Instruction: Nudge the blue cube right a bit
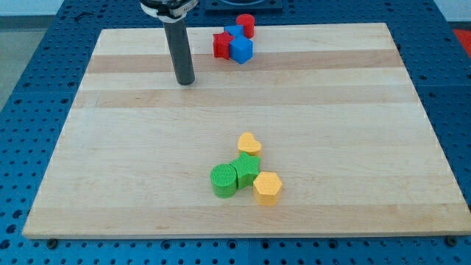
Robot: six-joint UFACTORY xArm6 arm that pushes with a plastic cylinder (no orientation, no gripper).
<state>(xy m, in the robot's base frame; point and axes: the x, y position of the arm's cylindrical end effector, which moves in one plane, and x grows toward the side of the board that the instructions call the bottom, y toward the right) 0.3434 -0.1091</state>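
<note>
Nearby, red star block touching blue cube, my tip left

A pale wooden board with lengthwise grain bands fills most of the view, evenly lit. Around it lies a blue perforated table surface dotted with holes.

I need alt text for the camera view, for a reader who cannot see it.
My tip rests on a wooden board, to the view's left of the blue cube, apart from it; red blocks crowd that cube. Near the view's bottom, green blocks and yellow blocks form a second cluster.
</note>
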